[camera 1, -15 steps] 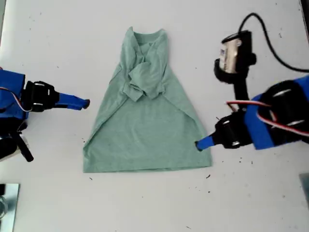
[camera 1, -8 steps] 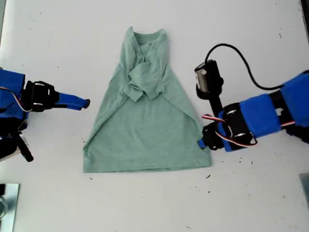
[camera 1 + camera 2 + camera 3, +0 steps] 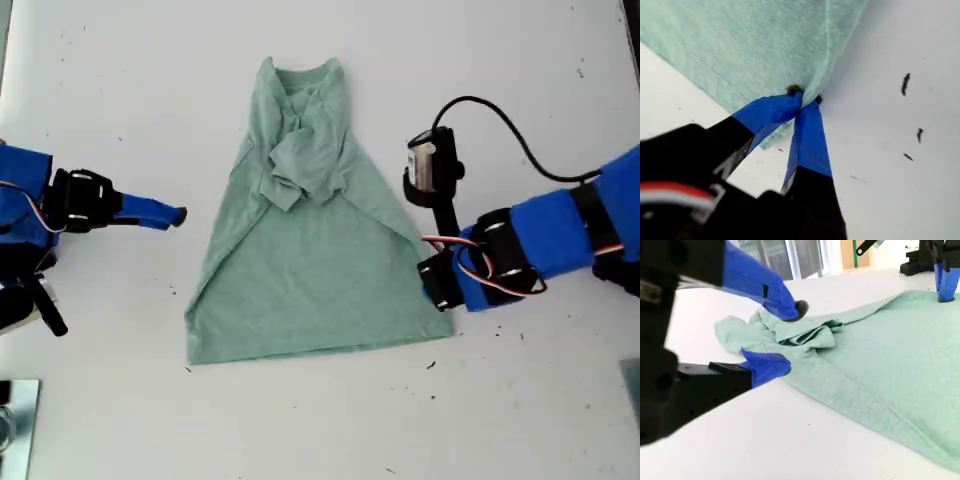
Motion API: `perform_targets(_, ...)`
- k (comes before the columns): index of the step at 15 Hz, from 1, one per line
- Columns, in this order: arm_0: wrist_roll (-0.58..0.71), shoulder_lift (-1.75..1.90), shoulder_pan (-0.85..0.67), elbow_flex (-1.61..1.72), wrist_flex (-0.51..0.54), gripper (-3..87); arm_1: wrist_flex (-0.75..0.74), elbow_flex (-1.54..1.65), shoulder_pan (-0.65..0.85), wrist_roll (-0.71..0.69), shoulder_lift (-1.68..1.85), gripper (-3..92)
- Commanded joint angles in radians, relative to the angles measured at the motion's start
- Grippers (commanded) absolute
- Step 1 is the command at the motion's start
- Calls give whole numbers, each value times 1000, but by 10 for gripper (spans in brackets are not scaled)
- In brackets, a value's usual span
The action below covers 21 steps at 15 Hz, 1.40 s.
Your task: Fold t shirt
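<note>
No writing reads anywhere; my first gripper [image 3: 805, 100] pinches the t shirt [image 3: 310, 270], my second gripper [image 3: 782, 342] spread.

Bare white table [image 3: 130, 90] lies open all round the t shirt [image 3: 310, 290], except at the exterior view's right where my first gripper [image 3: 443, 297] pinches its hem corner, and at the left where my second gripper [image 3: 178, 214] hangs parted.

My first claw [image 3: 806, 98] has pinched the t shirt [image 3: 310, 270] hem corner, dragging it sideways.
</note>
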Motion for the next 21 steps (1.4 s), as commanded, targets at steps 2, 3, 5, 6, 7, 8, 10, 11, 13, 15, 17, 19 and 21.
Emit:
perform_targets(2,-5,6,34,9,2,147,374,-307,23,-51,60,-16)
perform_targets(3,-5,6,34,9,2,147,462,-439,20,-69,49,-16)
perform_targets(5,-5,6,31,9,2,147,531,-609,17,-103,8,-16)
perform_targets(6,-5,6,31,9,2,147,522,-676,14,-118,-41,-16)
perform_targets(7,-5,6,32,6,3,147,508,-758,9,-129,-118,-16)
perform_targets(8,-5,6,41,5,3,148,466,-815,6,-132,-196,-16)
perform_targets(10,-5,6,41,3,6,136,290,-811,-5,-112,-313,-16)
perform_targets(11,-5,6,40,3,6,133,199,-801,-5,-114,-379,-16)
perform_targets(13,-5,6,44,3,6,79,83,-810,-25,-120,-454,62)
perform_targets(15,-35,6,48,2,11,21,147,-888,-52,-152,-385,290)
perform_targets(17,-46,6,46,0,6,1,278,-893,-71,-161,-169,276)
perform_targets(19,-58,6,37,0,-2,-2,436,-825,-66,-172,71,276)
perform_targets(21,-58,6,69,-2,-2,-2,425,-405,23,-187,382,251)
